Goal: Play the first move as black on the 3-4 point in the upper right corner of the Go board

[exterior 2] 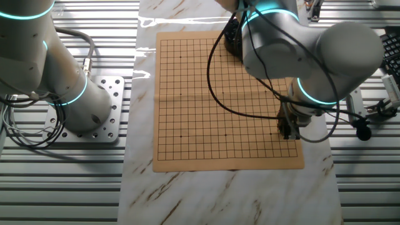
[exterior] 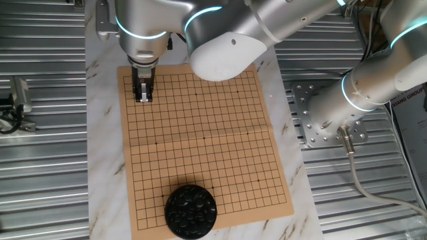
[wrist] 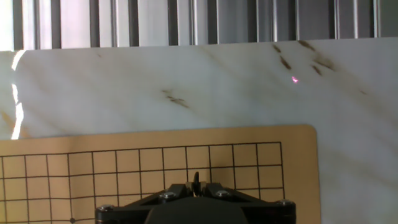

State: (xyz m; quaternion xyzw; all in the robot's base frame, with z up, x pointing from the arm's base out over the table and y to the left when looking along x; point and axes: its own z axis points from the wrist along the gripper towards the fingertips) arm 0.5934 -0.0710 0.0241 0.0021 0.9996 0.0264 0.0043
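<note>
Stone (wrist: 196,181): seen only in the hand view, as a thin dark sliver standing edge-on, pinched between the tips of the gripper (wrist: 196,190) and raised over the grid a few lines in from the corner of the board (wrist: 298,162). Too small to pick out in either fixed view. Fingers drawn together on it, with no gap showing beside the sliver. In one fixed view, gripper (exterior: 143,95) pointing straight down over the board (exterior: 200,147), just inside the far left corner as seen there, tips close to the wood; whether touching cannot be told. In the other fixed view, gripper (exterior 2: 289,131) low over the near right corner of the board (exterior 2: 212,112), with the arm (exterior 2: 294,44) reaching in across the far right edge. Bowl (exterior: 191,211) of black stones resting on the opposite edge of the board, well apart from the gripper; half hidden behind the arm in the other fixed view (exterior 2: 232,39). Grid bare of stones wherever visible. Board lying flat on a marble slab (exterior: 100,133), its pale veined surface filling the upper part of the hand view (wrist: 186,87).
</note>
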